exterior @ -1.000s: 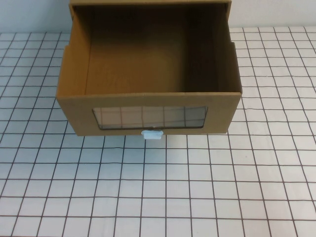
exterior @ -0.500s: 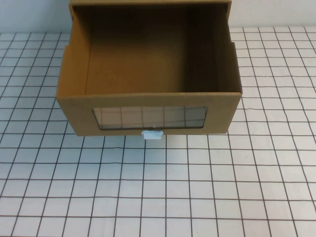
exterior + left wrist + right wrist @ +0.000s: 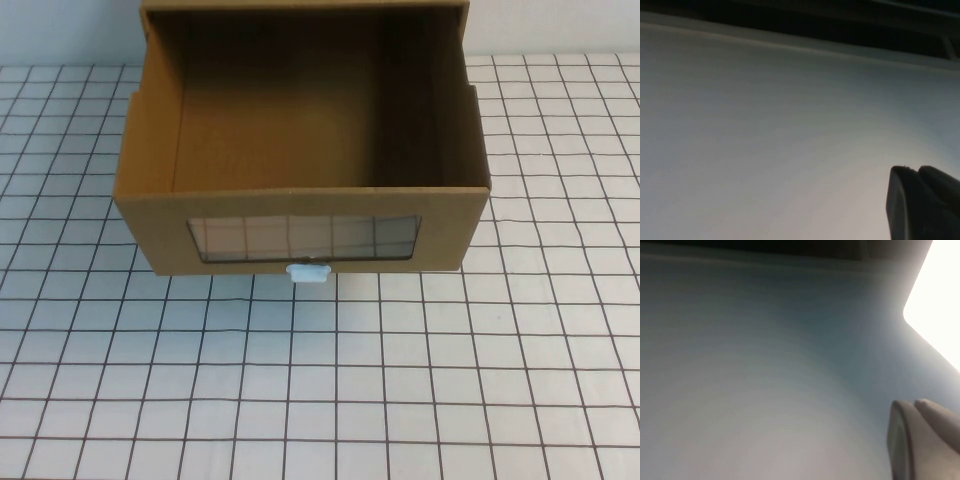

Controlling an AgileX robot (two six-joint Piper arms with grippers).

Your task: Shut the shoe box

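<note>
High view: we note the shoe box (image 3: 452,228) at the far edge of the table (image 3: 320,400), about midway between its left and right edges. Brown cardboard, drawer style. The drawer stands pulled out toward the near edge, its top open to us. The outer sleeve (image 3: 300,6) shows only as a thin strip over the back of the drawer; the picture's top border cuts the rest off, so we cannot say how far the drawer sits inside it. The right inner wall and back of the drawer lie in deep shadow and are hard to read.

The front panel faces the near edge. Its clear window (image 3: 303,238) shows grid lines through it. The small white pull tab (image 3: 308,272) hangs just below the window, at the panel's lower rim.

The table is white with a dark grid. Neither arm shows in the high view.

Left wrist view: only a dark piece of the left gripper (image 3: 920,205) enters at one corner, against a plain pale surface with a dark band beyond. We cannot tell whether it is open or closed, nor where it hangs relative to the box.

Right wrist view: a pale grey piece of the right gripper (image 3: 920,437) in one corner, before a blurred bluish surface and a bright white patch. We cannot tell its state or its place by the box either.
</note>
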